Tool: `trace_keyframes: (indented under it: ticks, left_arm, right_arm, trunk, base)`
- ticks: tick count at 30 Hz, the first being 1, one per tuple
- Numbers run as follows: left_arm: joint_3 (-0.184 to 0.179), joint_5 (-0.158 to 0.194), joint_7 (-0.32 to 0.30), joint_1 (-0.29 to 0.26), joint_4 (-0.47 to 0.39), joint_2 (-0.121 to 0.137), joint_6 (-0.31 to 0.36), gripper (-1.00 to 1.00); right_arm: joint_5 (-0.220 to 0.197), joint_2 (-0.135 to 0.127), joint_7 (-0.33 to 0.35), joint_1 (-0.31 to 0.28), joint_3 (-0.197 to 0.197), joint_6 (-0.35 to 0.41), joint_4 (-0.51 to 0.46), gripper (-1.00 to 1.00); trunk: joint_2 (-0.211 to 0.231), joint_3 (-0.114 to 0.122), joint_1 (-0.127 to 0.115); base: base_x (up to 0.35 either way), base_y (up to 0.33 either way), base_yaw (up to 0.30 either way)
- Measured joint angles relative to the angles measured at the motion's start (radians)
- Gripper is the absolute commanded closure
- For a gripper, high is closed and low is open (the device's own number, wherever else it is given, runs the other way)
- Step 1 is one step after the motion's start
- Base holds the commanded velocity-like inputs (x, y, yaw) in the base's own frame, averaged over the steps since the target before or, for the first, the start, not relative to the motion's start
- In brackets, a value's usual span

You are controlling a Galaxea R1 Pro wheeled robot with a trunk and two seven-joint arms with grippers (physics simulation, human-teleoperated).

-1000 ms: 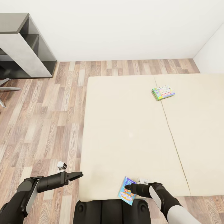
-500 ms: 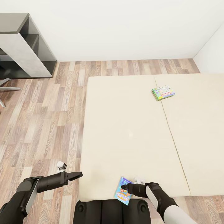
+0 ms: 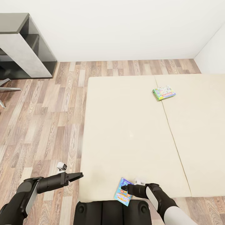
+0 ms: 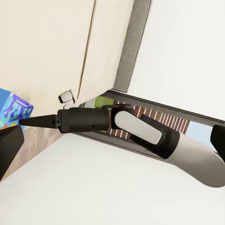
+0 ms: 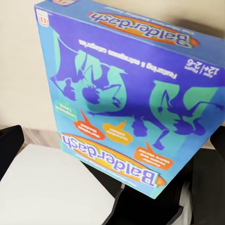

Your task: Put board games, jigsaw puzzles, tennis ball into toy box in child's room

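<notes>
A light blue board game, titled "Balderdash", lies at the near edge of the bed and partly overhangs it. My right gripper is open, its tips against the box cover. Its dark fingers stand wide apart. The left wrist view shows that gripper pointing at the blue box. A green-edged board game rests farther back on the mattress. My left gripper is open and hovers by the bed's left edge, holding nothing.
Wood-plank floor runs along the left of the bed. A dark grey desk with a white panel stands at the back left with a chair leg beside it. White walls close the back and right. My base sits against the bed's near edge.
My right gripper and the light blue board game have slid slightly left. The left arm and the green-edged game have not moved.
</notes>
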Motion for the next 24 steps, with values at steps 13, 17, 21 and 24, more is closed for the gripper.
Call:
trace_keyframes:
  ticks: [13, 17, 21, 24]
  left_arm:
    - [0.000, 0.000, 0.000, 0.000, 0.000, -0.001, 0.000, -1.00]
    - [0.000, 0.000, 0.000, 0.000, 0.000, -0.001, 0.000, -1.00]
    - [0.000, 0.000, 0.000, 0.000, 0.000, -0.001, 0.000, -1.00]
    - [0.000, 0.000, 0.000, 0.000, 0.000, -0.001, 0.000, -1.00]
  right_arm:
    - [-0.001, 0.016, 0.021, 0.000, 0.000, -0.035, 0.000, -1.00]
    - [-0.001, 0.017, 0.047, 0.000, 0.000, -0.036, 0.000, -1.00]
    - [-0.001, 0.018, 0.056, 0.000, 0.000, -0.037, 0.000, -1.00]
    - [-0.001, 0.022, 0.057, 0.000, 0.000, -0.037, 0.000, -1.00]
  trunk:
    - [0.000, 0.000, 0.000]
    - [0.000, 0.000, 0.000]
    - [0.000, 0.000, 0.000]
    - [0.000, 0.000, 0.000]
  base:
    - [0.000, 0.000, 0.000]
    - [0.000, 0.000, 0.000]
    - [0.000, 0.000, 0.000]
    - [0.000, 0.000, 0.000]
